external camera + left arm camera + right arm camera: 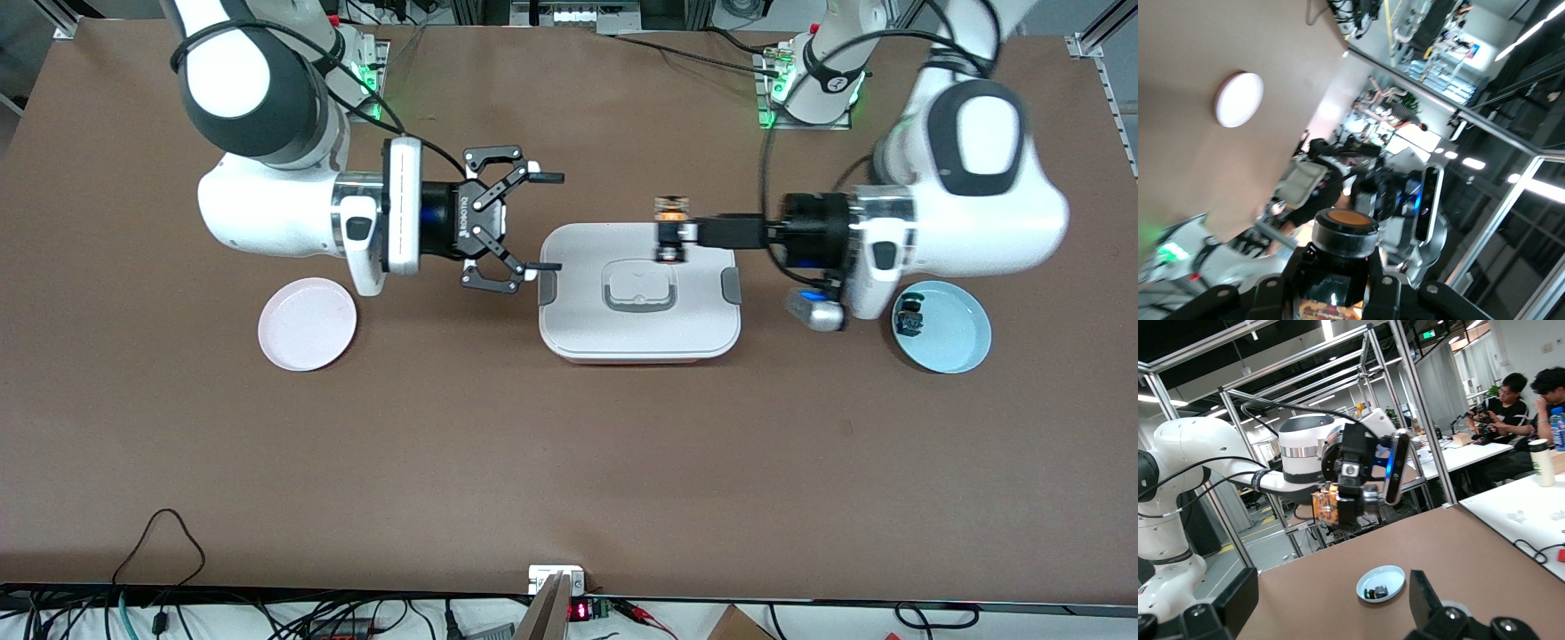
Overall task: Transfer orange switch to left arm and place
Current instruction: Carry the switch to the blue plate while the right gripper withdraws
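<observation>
The orange switch [671, 213], orange-tan with black ends, is held in my left gripper [673, 233], which is shut on it in the air over the edge of the white box [587, 311] that faces the robots' bases. In the left wrist view the switch [1343, 230] sits between the black fingers [1388, 293]. My right gripper [547, 222] is open and empty, level with the box's end toward the right arm, facing the left gripper. The right wrist view shows the switch [1327, 507] in the left gripper, with my right gripper [1331, 607] wide open.
A pink plate [307, 323] lies toward the right arm's end of the table. A light blue plate [956, 342] toward the left arm's end holds a small blue-and-black part [910, 317]. The box has grey side latches [730, 287] and a recessed handle [637, 289].
</observation>
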Motion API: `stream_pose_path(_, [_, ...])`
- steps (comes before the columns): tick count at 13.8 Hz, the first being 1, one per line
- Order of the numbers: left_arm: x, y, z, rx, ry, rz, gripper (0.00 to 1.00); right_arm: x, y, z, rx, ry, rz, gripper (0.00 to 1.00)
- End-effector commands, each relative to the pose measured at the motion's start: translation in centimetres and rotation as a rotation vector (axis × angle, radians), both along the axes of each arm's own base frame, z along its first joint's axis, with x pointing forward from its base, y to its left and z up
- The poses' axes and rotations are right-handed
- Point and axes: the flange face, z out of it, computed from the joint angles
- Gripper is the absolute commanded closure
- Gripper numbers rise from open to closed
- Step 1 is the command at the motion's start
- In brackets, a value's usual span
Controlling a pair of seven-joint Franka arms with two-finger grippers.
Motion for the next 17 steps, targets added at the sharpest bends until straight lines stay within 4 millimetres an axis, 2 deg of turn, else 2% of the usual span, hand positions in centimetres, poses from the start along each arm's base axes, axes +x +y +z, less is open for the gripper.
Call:
stream_pose_path(1, [-1.2, 6.3, -0.4, 0.093, -0.019, -0.074, 1.00, 0.0, -3.6, 0.2, -0.001, 0.025, -0.043, 0.00])
stream_pose_path(4, [-2.1, 14.1, -1.6, 0.237, -0.024, -0.139, 1.00, 1.3, -9.2, -0.8, -0.012, 0.047, -0.039, 0.00])
stream_pose_path(6, [-3.4, 18.3, -1.8, 0.432, -0.085, -0.198, 1.00, 1.9, -13.6, -1.4, -0.089, 0.093, 0.017, 0.00])
stream_pose_path(9, [-5.0, 21.8, -2.6, 0.777, -0.079, -0.313, 1.00, 2.3, -20.1, -1.7, -0.188, 0.135, 0.035, 0.00])
stream_pose_path(11, [-5.6, 24.1, -3.3, 0.999, -0.055, -0.389, 1.00, 2.2, -23.1, -1.6, -0.310, 0.185, 0.018, 0.00])
stream_pose_path(12, [-5.6, 25.4, -4.2, 1.094, -0.036, -0.427, 1.00, 2.0, -24.7, -1.7, -0.385, 0.268, -0.002, 0.00])
stream_pose_path(15, [-4.8, 28.8, -8.5, 1.288, 0.023, -0.505, 1.00, 0.9, -28.2, -2.9, -0.570, 0.526, -0.036, 0.00])
stream_pose_path(17, [-5.1, 30.0, -12.3, 1.410, -0.001, -0.518, 1.00, 0.5, -29.4, -3.2, -0.726, 0.583, -0.076, 0.00])
